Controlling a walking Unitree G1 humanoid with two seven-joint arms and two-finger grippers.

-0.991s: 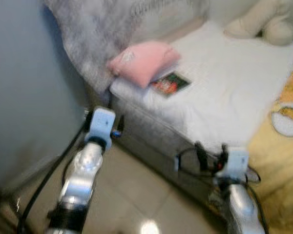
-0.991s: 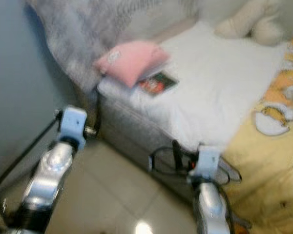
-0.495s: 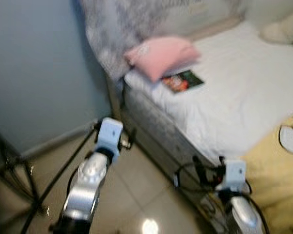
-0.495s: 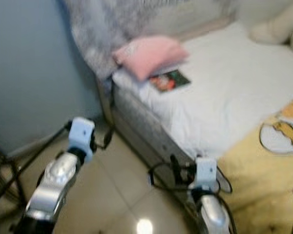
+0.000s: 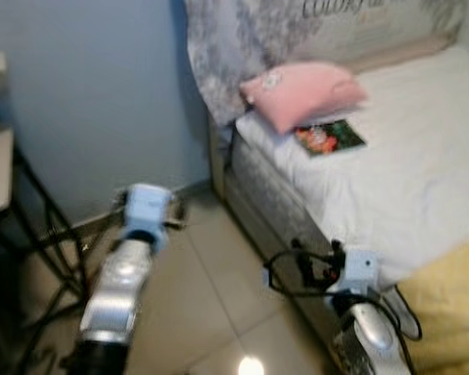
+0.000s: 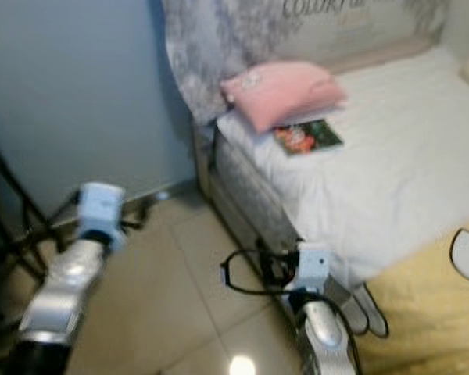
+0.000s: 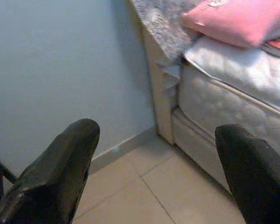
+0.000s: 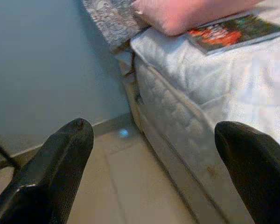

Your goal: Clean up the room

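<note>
One pink pillow is lying at the head of the bed, against a grey patterned headboard cover. One book with a red and green cover is lying flat on the white sheet, touching the pillow, with one corner tucked under it. A yellow blanket is covering the near corner of the bed and is being cut off by the picture's edge.

Two arms are reaching forward over the tiled floor. The left gripper is hanging near the blue wall, its two fingers spread wide apart and gripping nothing. The right gripper is hanging just beside the mattress edge, its two fingers likewise spread wide and empty.

At the far left a dark metal stand with a pale top is showing only partly, and its shape is hard to make out. The head views are blurred, so the lettering on the headboard cover is only partly readable.
</note>
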